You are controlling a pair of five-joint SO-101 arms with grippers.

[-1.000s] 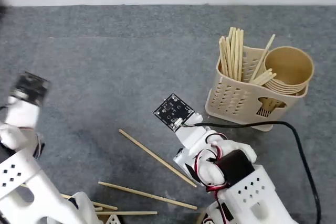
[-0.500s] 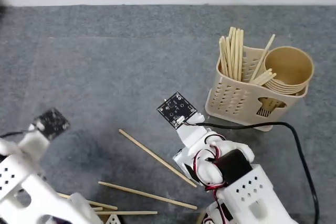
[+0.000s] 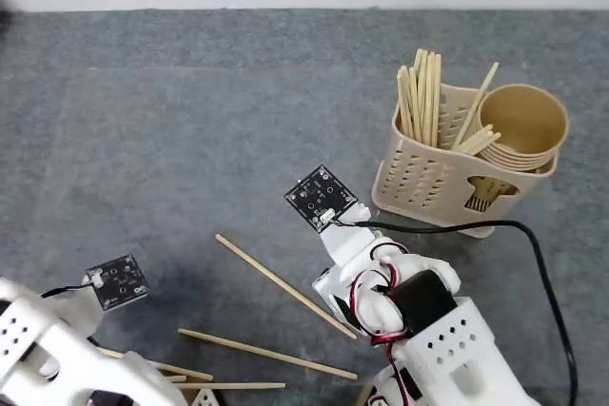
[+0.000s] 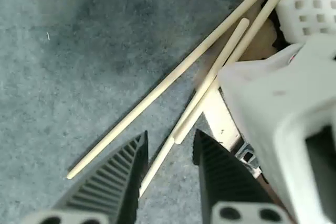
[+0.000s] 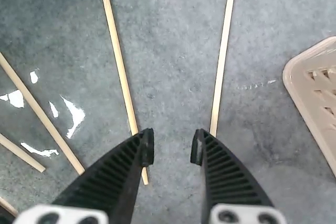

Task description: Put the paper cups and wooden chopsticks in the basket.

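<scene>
The beige basket stands at the right of the mat and holds a stack of paper cups and a bundle of upright chopsticks. Several wooden chopsticks lie loose on the grey mat, among them a long diagonal chopstick and another chopstick nearer the front. My left gripper is open just above three crossing chopsticks beside a white arm base. My right gripper is open over the mat between two chopsticks, holding nothing.
The basket's corner lies close beside my right gripper. The right arm and its black cable occupy the front right. The left arm sits at the front left corner. Bare mat stretches across the back and left.
The left arm's wrist has swung down and toward the front, ending low over the chopsticks at the front left. The right arm has barely shifted.
</scene>
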